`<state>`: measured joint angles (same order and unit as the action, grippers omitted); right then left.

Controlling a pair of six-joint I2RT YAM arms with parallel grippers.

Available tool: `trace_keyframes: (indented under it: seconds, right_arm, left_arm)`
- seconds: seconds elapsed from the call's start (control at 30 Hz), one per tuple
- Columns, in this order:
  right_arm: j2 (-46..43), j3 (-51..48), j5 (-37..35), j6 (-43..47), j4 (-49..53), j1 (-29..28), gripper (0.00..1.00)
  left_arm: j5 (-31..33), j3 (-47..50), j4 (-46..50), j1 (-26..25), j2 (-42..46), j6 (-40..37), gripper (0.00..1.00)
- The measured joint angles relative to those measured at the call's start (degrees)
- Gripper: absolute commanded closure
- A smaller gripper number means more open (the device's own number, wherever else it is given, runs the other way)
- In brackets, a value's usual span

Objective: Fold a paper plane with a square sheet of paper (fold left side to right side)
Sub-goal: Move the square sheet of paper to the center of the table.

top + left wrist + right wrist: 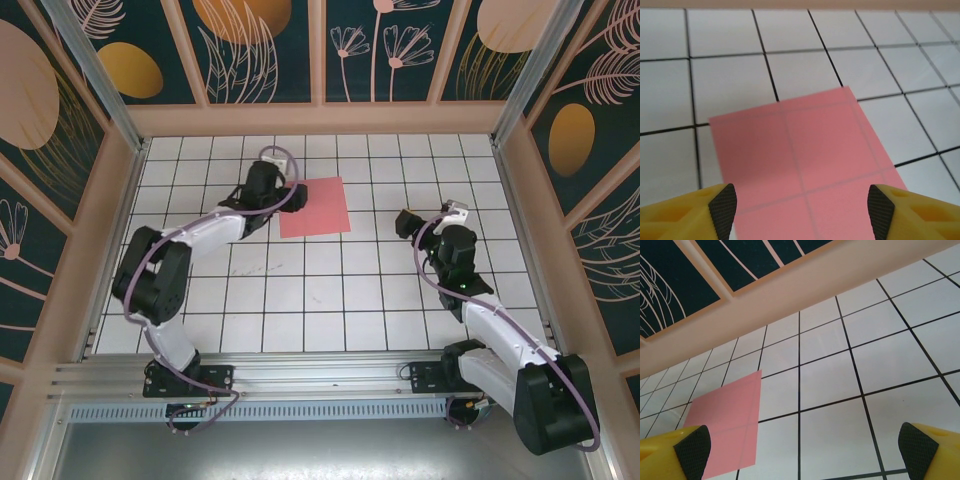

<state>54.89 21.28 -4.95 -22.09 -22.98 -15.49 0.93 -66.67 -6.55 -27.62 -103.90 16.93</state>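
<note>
Room came first on my screen: the white gridded bench (pixel 330 300) was boxed in by patterned wall panels (pixel 400 50) at 9, 12 and 3 o'clock. An aluminium rail (pixel 320 375) ran along the 6 o'clock edge. Bare tiles lay open between the two arms and on the 6 o'clock side of the paper.

The square sheet of paper (pixel 313 207) lay flat, a little toward 12 o'clock from the bench's middle, its edges turned slightly off the grid lines. My left end effector (pixel 283 192) sat at the sheet's 9 o'clock edge. In the left wrist view its yellow fingers with black pads (pixel 722 205) stood well apart on either side of the sheet's near part, with nothing clamped. They were well above the paper, not touching it. My right end effector (pixel 408 222) hung at 3 o'clock of the sheet, well apart from it, jaws wide and empty.

The sheet looked plain pink-red and unfolded. It was thin enough that the grid lines showed through it faintly.
</note>
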Motion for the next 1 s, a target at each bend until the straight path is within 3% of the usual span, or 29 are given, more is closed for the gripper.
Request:
trace_keyframes:
  seconds: [0.3,0.7,1.0]
  right_arm:
    - [-0.26,0.00,-1.27,0.04,2.51,-0.26,0.01]
    - [-0.44,0.00,-1.70,0.04,3.17,-0.26,0.01]
    - [-0.55,0.00,-2.47,0.02,3.80,-0.26,0.01]
  left_arm:
    - [3.65,-8.26,6.45,-2.12,-9.81,-3.21,0.41]
    - [5.14,-19.71,11.15,-4.13,-20.35,-5.14,0.47]
    - [5.38,-21.20,13.90,-5.81,-23.89,-5.57,0.49]
